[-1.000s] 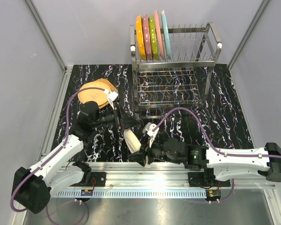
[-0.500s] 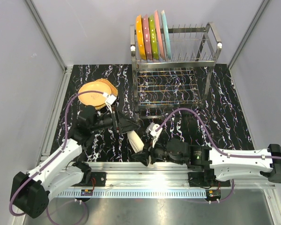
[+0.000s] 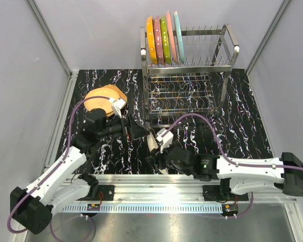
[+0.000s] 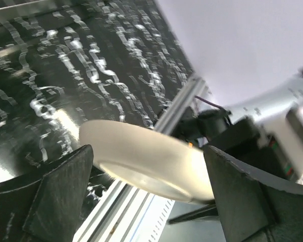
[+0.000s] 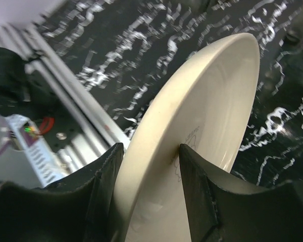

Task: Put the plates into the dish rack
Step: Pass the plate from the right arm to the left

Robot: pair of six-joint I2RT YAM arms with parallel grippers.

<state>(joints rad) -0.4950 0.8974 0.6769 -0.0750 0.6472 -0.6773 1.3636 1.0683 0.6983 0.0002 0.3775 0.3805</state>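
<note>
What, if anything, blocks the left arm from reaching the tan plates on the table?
Probably nothing, so likely yes: the tan plates lie uncovered close beside the open left gripper.

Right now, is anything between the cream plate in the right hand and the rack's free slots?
Nothing visible. The open left hand sits left of the round cream plate, off the line to bare prongs of the steel wire rack.

Count: 5 plates [image 3: 164, 39] standing in 1 dish rack [image 3: 207, 32]; 1 cream plate [image 5: 207, 116] outside it; 1 tan stack [image 3: 102, 99], number in it unreadable.
</note>
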